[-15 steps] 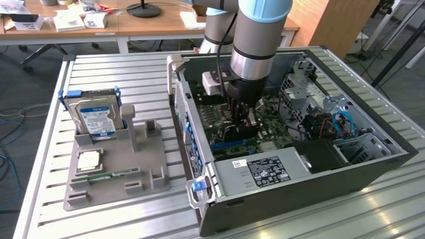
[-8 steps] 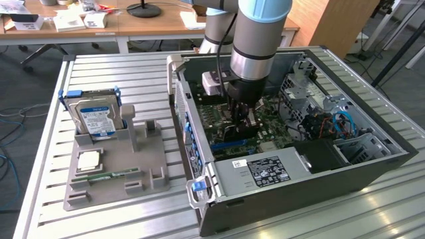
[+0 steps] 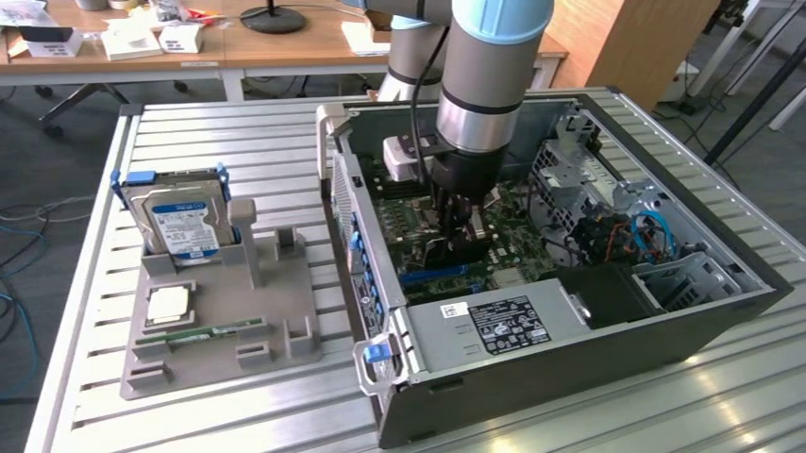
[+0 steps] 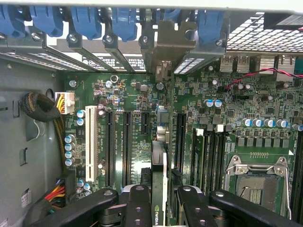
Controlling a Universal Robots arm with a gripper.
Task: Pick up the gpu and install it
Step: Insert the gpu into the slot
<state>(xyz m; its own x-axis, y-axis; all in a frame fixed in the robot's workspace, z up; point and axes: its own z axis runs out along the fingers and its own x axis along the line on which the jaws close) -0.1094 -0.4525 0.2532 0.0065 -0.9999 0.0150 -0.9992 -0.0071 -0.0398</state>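
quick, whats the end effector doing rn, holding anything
End effector: closed, holding the gpu edge-on inside the computer case.

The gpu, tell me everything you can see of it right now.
The gpu is a thin card seen edge-on, upright over the green motherboard inside the computer case, in line with the long black slots. A logo marks its dark face by the claw, whose black fingers clamp both sides. Its metal end bracket faces the rear slot openings. Whether it is seated cannot be told.
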